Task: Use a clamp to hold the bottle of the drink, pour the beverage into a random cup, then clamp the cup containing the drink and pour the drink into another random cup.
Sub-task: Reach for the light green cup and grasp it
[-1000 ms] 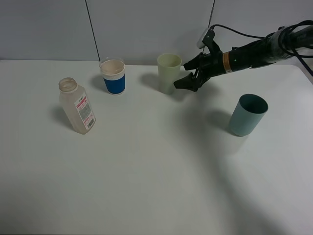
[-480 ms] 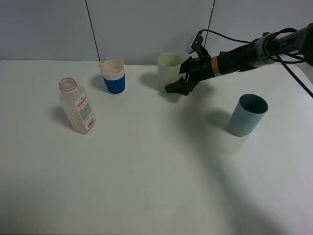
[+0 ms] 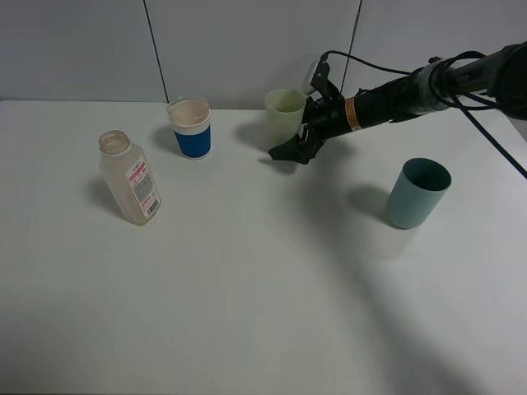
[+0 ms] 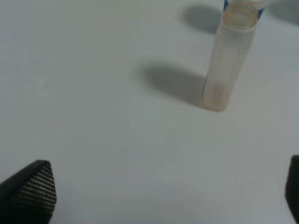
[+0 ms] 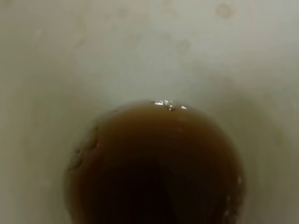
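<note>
With brown drink pooled inside, the pale green plastic cup (image 3: 284,112) stands at the back of the white worktop (image 3: 247,271), the right tool (image 3: 298,141) still open at its side; a skewed or loose grasp could tip it and spill.

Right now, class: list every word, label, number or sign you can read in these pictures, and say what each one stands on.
Nothing here can be read.
Label on the bottle: red and white with dark print, too small and blurred to read.
Blue band on the paper cup: no lettering visible.
Orange band on the right arm: no text visible.
Pale green cup and teal cup: plain.
</note>
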Motion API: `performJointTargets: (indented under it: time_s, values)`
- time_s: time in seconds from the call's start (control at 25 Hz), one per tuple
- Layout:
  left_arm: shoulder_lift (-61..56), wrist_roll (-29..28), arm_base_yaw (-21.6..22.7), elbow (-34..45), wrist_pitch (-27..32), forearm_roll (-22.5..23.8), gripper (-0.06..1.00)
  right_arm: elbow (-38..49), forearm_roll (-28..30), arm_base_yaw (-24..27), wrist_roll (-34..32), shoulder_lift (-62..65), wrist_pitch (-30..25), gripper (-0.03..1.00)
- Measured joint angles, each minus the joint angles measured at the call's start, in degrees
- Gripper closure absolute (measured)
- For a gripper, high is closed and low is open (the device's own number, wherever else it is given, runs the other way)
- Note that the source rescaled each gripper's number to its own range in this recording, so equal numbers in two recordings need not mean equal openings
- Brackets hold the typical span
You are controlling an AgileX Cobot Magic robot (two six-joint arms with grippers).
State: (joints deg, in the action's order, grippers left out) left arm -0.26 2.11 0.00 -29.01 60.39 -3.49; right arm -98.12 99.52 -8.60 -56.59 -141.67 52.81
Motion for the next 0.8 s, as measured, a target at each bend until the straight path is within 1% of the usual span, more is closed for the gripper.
performJointTargets:
  time_s: [0.32,0.36,0.4,0.48,0.52,0.56,0.6,0.64,0.68,0.8]
  values:
    - [0.0,0.0,0.0,0.0,0.0,0.0,-0.05,-1.67,0.25,-1.83,0.04,-1.49,-0.12,0.0]
    - [0.0,0.0,0.0,0.0,0.0,0.0,-0.05,-1.72,0.25,-1.85,0.04,-1.49,-0.31,0.0]
    - [0.0,0.0,0.0,0.0,0.0,0.0,-0.05,-1.78,0.25,-1.85,0.04,-1.49,-0.37,0.03]
    - [0.0,0.0,0.0,0.0,0.0,0.0,-0.05,-1.78,0.25,-1.85,0.04,-1.49,-0.43,0.16]
    - [0.0,0.0,0.0,0.0,0.0,0.0,-0.05,-1.78,0.25,-1.85,0.04,-1.49,-0.43,0.31]
    - [0.0,0.0,0.0,0.0,0.0,0.0,-0.05,-1.78,0.25,-1.85,0.04,-1.49,-0.43,0.48]
    - [0.0,0.0,0.0,0.0,0.0,0.0,-0.05,-1.78,0.25,-1.85,0.04,-1.49,-0.43,0.75]
    - [0.0,0.0,0.0,0.0,0.0,0.06,-0.05,-1.78,0.17,-1.85,0.0,-1.49,-0.46,0.97]
    - [0.0,0.0,0.0,0.0,0.0,0.04,-0.05,-1.82,0.26,-1.85,-0.05,-1.49,-0.46,0.93]
    - [0.0,0.0,0.0,0.0,0.0,0.04,-0.05,-1.89,0.26,-1.85,-1.93,-1.49,-0.41,0.93]
